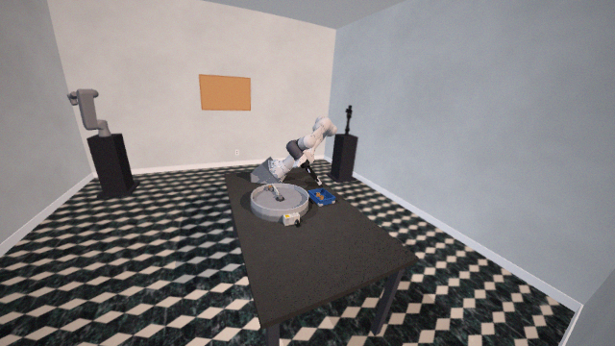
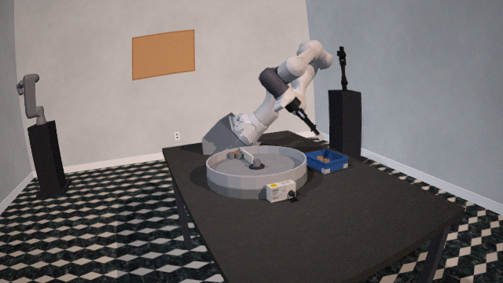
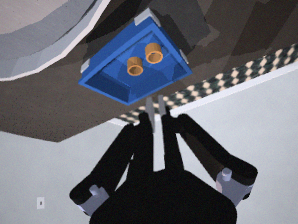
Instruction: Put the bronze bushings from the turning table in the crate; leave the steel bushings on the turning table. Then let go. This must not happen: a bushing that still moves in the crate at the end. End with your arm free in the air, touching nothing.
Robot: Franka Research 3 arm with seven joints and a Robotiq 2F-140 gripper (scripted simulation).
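Observation:
The blue crate (image 1: 328, 201) (image 2: 334, 167) (image 3: 107, 61) stands beside the turning table (image 1: 279, 212) (image 2: 236, 183) (image 3: 50, 59). Two bronze bushings lie in it, one bushing (image 3: 135, 66) beside the other bushing (image 3: 154, 53). On the turning table, a bronze-coloured bushing (image 2: 236, 152) shows behind two grey steel bushings, one bushing (image 2: 231, 156) left of the other bushing (image 2: 239, 156), near the pale bar; they are small and partly hidden there. My gripper (image 1: 319, 183) (image 2: 320, 136) (image 3: 156, 103) is shut, its fingertips nearly together with nothing between them. It is above the crate's far side.
A pale bar (image 2: 247, 156) reaches from the rim of the turning table towards its centre hub (image 2: 256, 162). A white box (image 1: 290, 219) (image 2: 280, 191) with a small black object (image 2: 292, 195) beside it stands at the turning table's near side. The table edge is close beyond the crate.

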